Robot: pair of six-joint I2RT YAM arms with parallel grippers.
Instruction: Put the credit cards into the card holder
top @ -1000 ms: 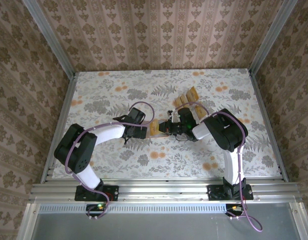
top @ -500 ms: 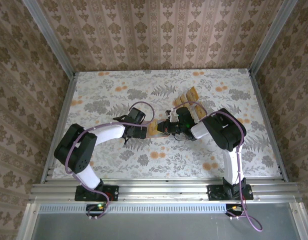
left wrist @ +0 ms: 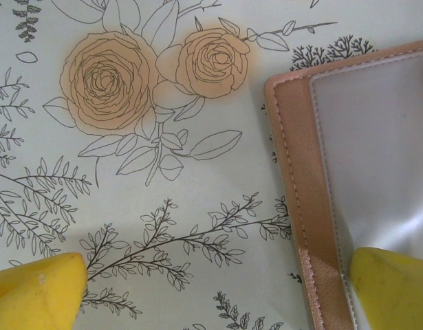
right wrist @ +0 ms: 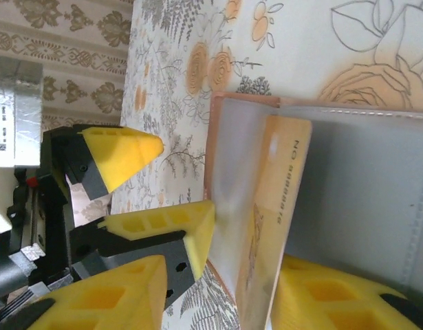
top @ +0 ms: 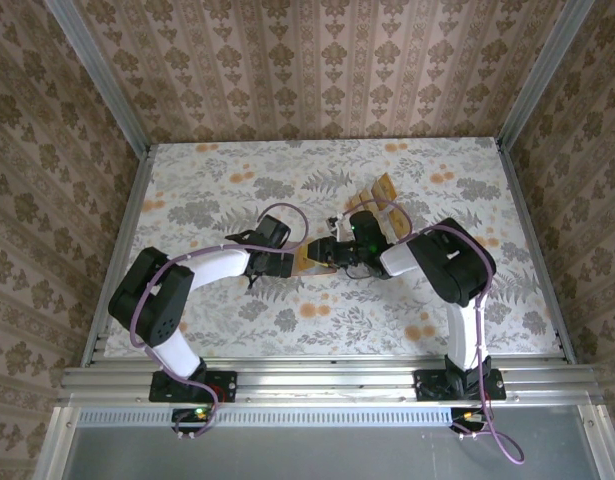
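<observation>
Right wrist: right claw [right wrist: 221,295] newly ajar

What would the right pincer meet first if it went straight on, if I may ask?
Most likely the credit card lying on the card holder just ahead, though depth is unclear.

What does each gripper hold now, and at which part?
Nothing is clamped, it seems. The right gripper stands open around the near end of a card lying on the holder. The left gripper is open, one finger on the holder.
</observation>
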